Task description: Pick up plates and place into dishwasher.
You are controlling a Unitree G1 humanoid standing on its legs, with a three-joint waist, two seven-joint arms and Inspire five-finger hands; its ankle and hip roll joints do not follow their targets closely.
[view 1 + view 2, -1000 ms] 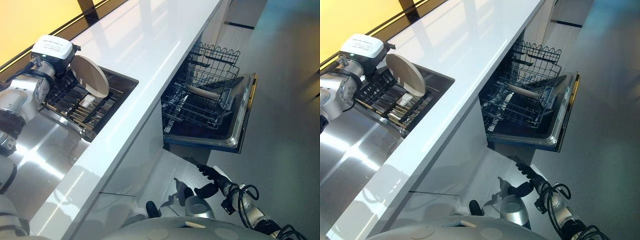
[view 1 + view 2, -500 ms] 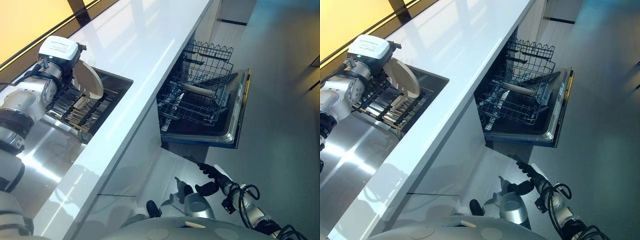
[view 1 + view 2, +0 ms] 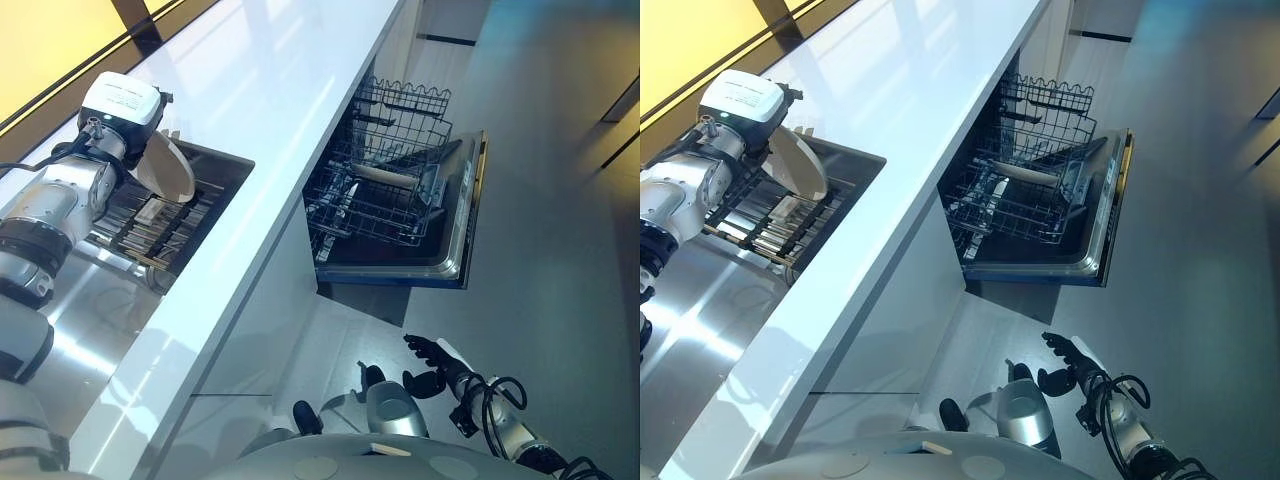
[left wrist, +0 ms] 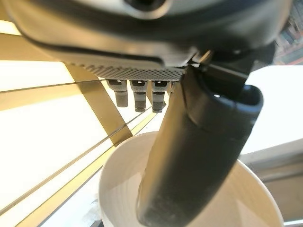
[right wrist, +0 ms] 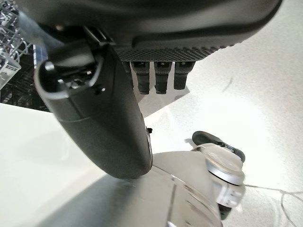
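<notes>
The left hand is open, reaching for a plate over the sink rack, fingers mostly hidden behind it. The right hand is hanging low, fingers apart, near the dishwasher.

The tabletop was white and glossy, smooth enough to mirror the light along its near edge. Beside it the sink looked like brushed steel, with soft streaked reflections. The plate was a matt off-white ceramic, standing among the dark metal bars of the rack. The dishwasher basket was thin coated wire, dark and slightly shiny. The dishwasher door had a steel-lined inner face. The floor was smooth, grey and dully reflective.
</notes>
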